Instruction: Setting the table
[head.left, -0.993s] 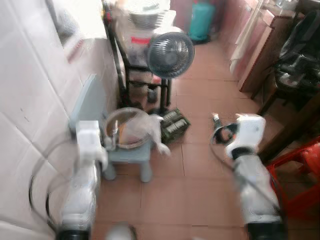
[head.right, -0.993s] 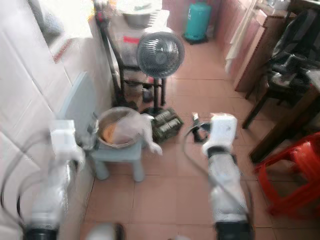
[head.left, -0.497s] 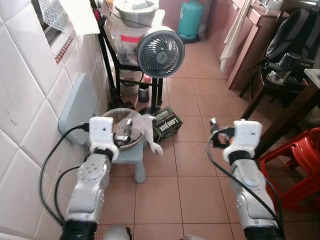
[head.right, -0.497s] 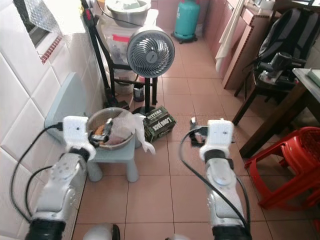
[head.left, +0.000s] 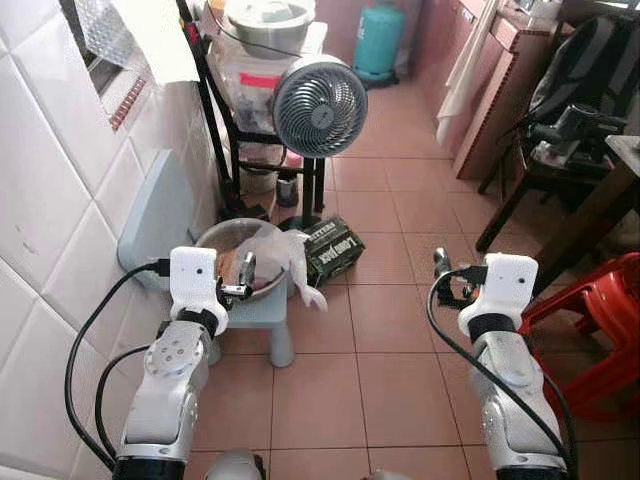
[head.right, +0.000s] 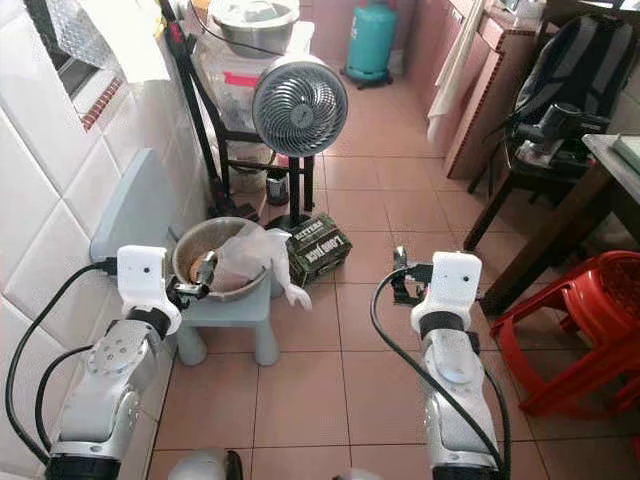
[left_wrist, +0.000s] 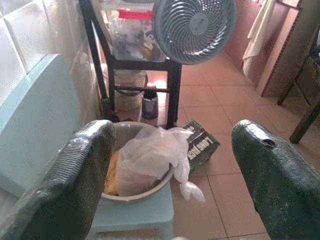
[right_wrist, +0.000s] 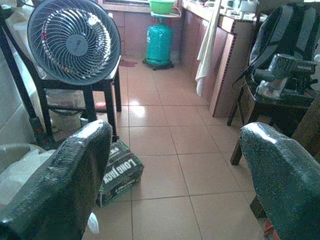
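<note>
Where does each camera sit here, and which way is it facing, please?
Head eyes: high, looking down over the tiled floor; both silver arms show, left claw by the metal bowl, right claw above tiles.
Left wrist: faces the bowl between open fingers.
Right wrist: faces the tiled floor between open fingers.
All share the fan.

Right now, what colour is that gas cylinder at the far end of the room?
The gas cylinder is teal green; it shows best in the right wrist view.

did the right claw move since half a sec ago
Yes. The right claw has drifted toward the robot's right, farther from the Long Jack box on the floor.
</note>
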